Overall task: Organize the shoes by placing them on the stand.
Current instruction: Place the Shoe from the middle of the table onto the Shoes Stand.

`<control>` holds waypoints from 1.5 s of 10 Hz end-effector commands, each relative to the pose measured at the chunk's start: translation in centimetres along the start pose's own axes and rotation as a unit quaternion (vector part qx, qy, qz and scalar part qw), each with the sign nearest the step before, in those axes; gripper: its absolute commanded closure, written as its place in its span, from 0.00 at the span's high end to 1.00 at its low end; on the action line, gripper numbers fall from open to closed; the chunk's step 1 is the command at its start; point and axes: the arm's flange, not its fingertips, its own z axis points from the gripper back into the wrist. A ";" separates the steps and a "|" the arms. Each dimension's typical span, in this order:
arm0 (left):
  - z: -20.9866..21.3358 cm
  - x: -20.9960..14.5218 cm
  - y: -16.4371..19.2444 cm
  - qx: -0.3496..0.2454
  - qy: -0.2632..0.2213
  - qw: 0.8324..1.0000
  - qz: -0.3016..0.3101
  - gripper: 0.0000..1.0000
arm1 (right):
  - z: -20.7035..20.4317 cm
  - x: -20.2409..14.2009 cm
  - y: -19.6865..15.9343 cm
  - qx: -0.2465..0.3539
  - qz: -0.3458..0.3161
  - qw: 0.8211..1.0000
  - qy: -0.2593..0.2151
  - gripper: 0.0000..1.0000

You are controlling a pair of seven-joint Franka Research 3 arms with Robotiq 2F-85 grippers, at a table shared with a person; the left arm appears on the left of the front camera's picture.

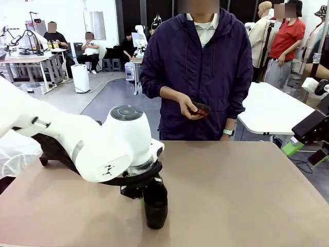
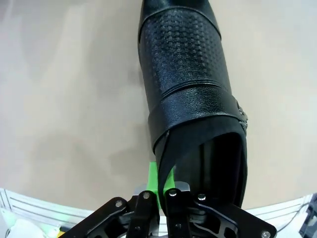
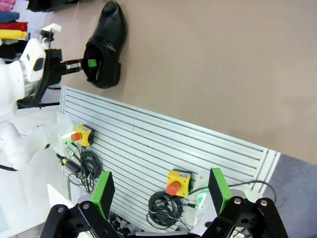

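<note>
One glossy black shoe (image 1: 156,208) stands on the tan table near its front edge, toe pointing away from me. My left gripper (image 1: 143,198) comes down on it from the left. In the left wrist view the fingers of the left gripper (image 2: 162,174) are shut on the thin side rim of the shoe (image 2: 185,74), one green pad outside and one inside the opening. The right wrist view shows the same shoe (image 3: 106,42) with the left gripper (image 3: 81,64) on its collar. My right gripper (image 3: 161,191) hangs open and empty off the table's near edge. The stand is hidden.
A person in a dark purple jacket stands at the far side holding a small reddish-brown object (image 1: 200,109). A dark low shape (image 1: 46,152) lies behind my left arm. Below my right gripper is a slotted metal plate (image 3: 148,134) with yellow stop buttons and cables.
</note>
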 end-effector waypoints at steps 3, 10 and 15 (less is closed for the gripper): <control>12.8 -1.8 3.4 -0.068 -0.037 0.992 -0.099 0.00 | 0.2 0.2 0.0 0.013 0.011 1.000 0.000 1.00; 19.6 -6.7 5.7 -0.083 -0.116 0.978 -0.152 0.00 | 0.2 0.2 0.0 0.013 0.011 1.000 0.000 1.00; 18.4 -0.4 8.6 -0.013 -0.121 0.980 -0.159 0.00 | 0.2 0.2 0.0 0.013 0.011 1.000 0.000 1.00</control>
